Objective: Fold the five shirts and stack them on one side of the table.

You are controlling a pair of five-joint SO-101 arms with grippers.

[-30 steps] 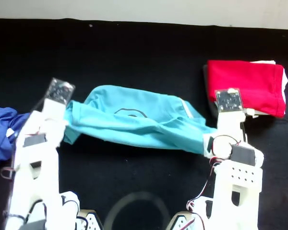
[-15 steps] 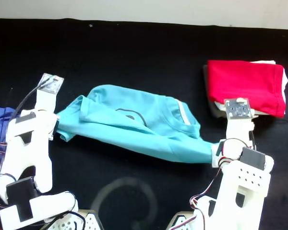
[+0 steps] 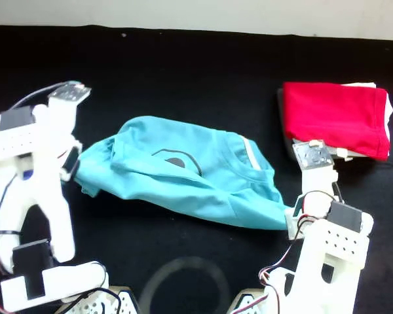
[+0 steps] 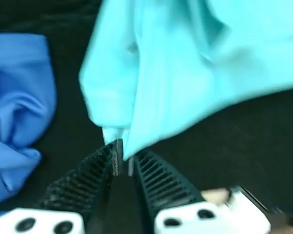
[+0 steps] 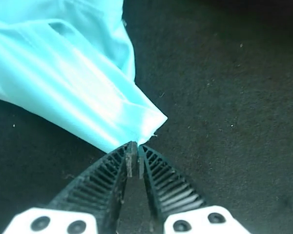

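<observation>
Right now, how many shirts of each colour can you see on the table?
teal shirt: 1
red shirt: 1
blue shirt: 1
white cloth, peeking from under the red one: 1
Total: 4

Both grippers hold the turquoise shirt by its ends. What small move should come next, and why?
Probably draw the arms slightly apart and lower the turquoise shirt flat onto the table. The left gripper and right gripper are each shut on one end, yet the cloth between them lies bunched and creased.
</observation>
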